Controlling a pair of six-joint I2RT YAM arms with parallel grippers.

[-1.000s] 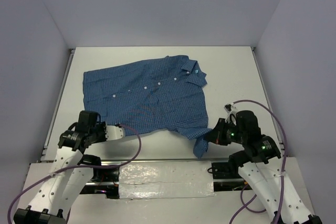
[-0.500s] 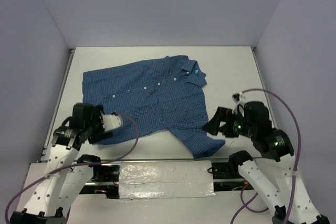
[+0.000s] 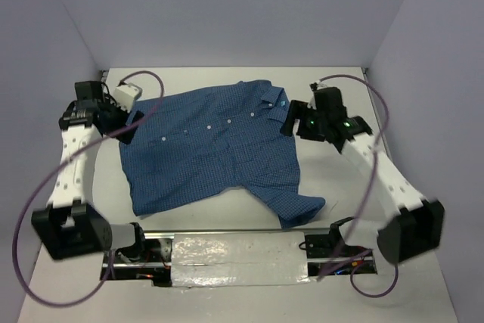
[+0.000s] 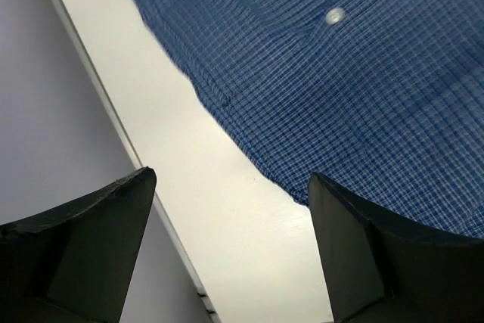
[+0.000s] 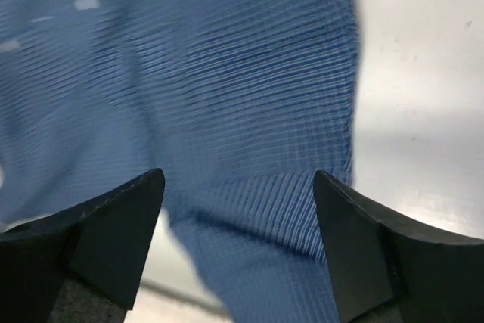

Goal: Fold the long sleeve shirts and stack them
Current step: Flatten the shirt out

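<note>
Blue checked shirt [image 3: 215, 149] lies spread on the table [image 3: 204, 77], buttons up. Your left gripper [image 4: 227, 194] and right gripper [image 5: 238, 187] have quit its near hem — both now gape empty at the far corners, folding not begun.

Soft even light; the shirt [image 5: 227, 111] is motion-blurred in the right wrist view.

No text, label or number is readable anywhere.
</note>
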